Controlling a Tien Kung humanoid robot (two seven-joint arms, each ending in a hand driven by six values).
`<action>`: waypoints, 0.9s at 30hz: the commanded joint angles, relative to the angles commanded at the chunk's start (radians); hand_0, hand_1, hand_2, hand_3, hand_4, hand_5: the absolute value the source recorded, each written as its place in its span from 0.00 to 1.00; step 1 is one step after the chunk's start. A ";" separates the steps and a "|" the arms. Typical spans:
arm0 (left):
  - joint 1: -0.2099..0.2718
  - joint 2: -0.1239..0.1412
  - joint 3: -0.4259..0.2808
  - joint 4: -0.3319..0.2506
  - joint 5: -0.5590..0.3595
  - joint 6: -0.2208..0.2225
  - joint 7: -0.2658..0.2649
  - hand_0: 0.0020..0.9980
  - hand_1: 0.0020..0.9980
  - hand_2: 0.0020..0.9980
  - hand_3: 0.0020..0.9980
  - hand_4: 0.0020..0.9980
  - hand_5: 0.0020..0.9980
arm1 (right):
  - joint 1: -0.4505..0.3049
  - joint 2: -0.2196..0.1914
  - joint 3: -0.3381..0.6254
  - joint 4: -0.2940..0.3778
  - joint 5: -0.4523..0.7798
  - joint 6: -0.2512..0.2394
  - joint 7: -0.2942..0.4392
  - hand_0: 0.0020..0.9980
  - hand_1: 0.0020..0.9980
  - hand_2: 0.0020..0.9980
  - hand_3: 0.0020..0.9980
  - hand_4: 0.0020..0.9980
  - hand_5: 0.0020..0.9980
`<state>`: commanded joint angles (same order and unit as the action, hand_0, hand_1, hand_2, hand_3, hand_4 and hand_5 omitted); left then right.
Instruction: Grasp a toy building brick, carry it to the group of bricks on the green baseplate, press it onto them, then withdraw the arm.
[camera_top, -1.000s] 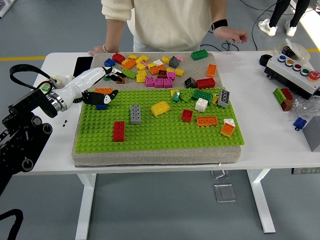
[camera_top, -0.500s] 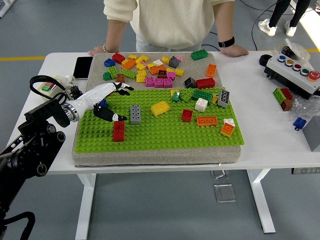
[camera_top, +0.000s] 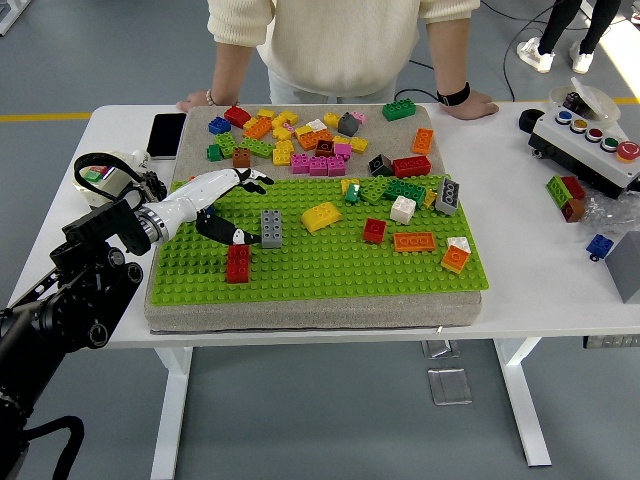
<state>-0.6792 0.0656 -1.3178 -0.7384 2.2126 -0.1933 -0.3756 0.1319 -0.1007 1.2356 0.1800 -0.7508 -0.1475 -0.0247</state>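
Note:
The green baseplate (camera_top: 320, 270) lies on a grey pad with bricks scattered on it: a red brick (camera_top: 238, 263), a grey brick (camera_top: 271, 228), a yellow one (camera_top: 322, 216) and more to the right. My left hand (camera_top: 238, 207), white with black fingertips, hovers over the plate's left part with its fingers spread and nothing visible in them. Its thumb tip (camera_top: 240, 237) is just above the red brick and left of the grey one. A pile of loose bricks (camera_top: 310, 140) lies on the pad behind the plate. The right arm is out of view.
A person stands at the far side, one hand (camera_top: 195, 101) resting at the table's back left and the other (camera_top: 470, 101) at the back right. A phone (camera_top: 165, 133) lies at the left. A button box (camera_top: 590, 140) and a few bricks (camera_top: 568, 195) sit at the right.
My left hand has moved right and toward me, from the pad's left edge by the loose pile to over the plate near the red and grey bricks. The person's hand shifted slightly.

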 joint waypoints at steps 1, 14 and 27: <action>-0.004 -0.003 0.001 0.009 0.001 0.003 -0.001 0.84 0.80 0.78 0.84 0.95 0.13 | 0.000 0.000 0.000 0.000 0.000 0.000 -0.001 0.72 0.64 0.68 0.61 0.94 0.48; -0.040 -0.036 0.011 0.105 0.015 0.037 -0.023 0.84 0.80 0.78 0.84 0.96 0.13 | 0.003 0.000 -0.003 0.000 0.004 0.001 -0.003 0.72 0.64 0.68 0.61 0.94 0.48; -0.065 -0.055 0.005 0.162 0.029 0.057 -0.027 0.85 0.80 0.78 0.84 0.97 0.14 | 0.004 0.000 -0.008 0.000 0.004 0.002 -0.008 0.73 0.64 0.68 0.61 0.94 0.48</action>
<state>-0.7438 0.0103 -1.3132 -0.5762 2.2416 -0.1364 -0.4025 0.1360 -0.1008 1.2273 0.1800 -0.7465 -0.1452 -0.0326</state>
